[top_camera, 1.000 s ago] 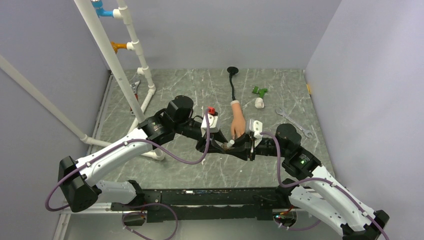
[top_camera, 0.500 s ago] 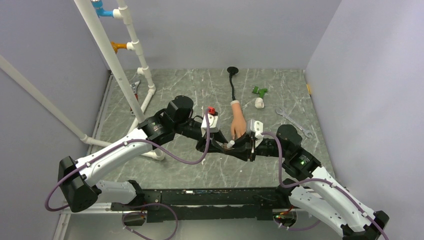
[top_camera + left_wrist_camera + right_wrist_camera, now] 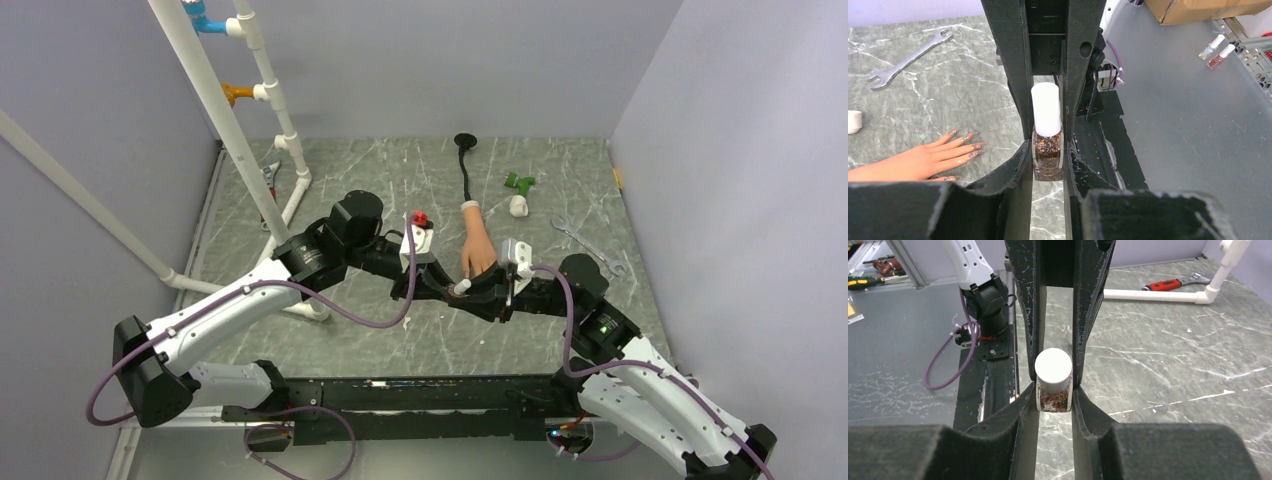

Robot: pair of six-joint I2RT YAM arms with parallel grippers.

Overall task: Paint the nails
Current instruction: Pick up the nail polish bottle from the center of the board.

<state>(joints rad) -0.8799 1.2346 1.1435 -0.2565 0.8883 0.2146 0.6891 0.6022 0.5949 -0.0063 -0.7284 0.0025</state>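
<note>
- Two robot arms: left arm (image 3: pixel 230 300) and right arm (image 3: pixel 660 405)
- Two grippers: left gripper (image 3: pixel 1048 162) and right gripper (image 3: pixel 1053 396)
- One nail polish bottle (image 3: pixel 1047 156), with one white cap (image 3: pixel 1046 110)
- One mannequin hand (image 3: pixel 476 245), with five glittery nails (image 3: pixel 977 146) showing
- Two wrenches: silver wrench (image 3: pixel 908 58) and red-handled wrench (image 3: pixel 1173 283)
- Two small vials (image 3: pixel 1217 41) off the marble top
- One cardboard box (image 3: pixel 1198 7)

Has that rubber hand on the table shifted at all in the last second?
No. The mannequin hand lies just as far from the wrench as before.
</note>
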